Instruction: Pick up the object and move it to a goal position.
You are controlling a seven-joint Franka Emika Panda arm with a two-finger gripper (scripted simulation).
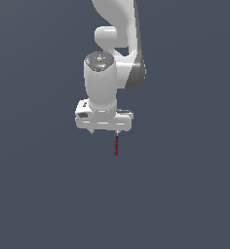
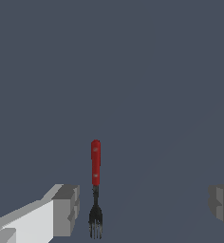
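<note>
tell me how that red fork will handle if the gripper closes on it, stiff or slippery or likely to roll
The fork is straight and thin, so probably rigid and light. Its dark neck may turn or slide between the flat grey fingers. The gripper stands wide open around it, and the fork is far narrower, so it could shift before being pinched.

From my console the arm (image 1: pixel 107 73) looks like smooth white plastic with a soft sheen, and its joint cap (image 1: pixel 98 61) is a duller mottled grey. The gripper (image 2: pixel 142 209) has matt grey finger pads (image 2: pixel 66 209), blocky and flat-shaded. The object (image 2: pixel 95 187) I read as a fork: a glossy red handle, plastic by the look, and a dark, near-black metal-like head. The worktop (image 1: pixel 185 194) is an even matt slate grey, without texture.
</note>
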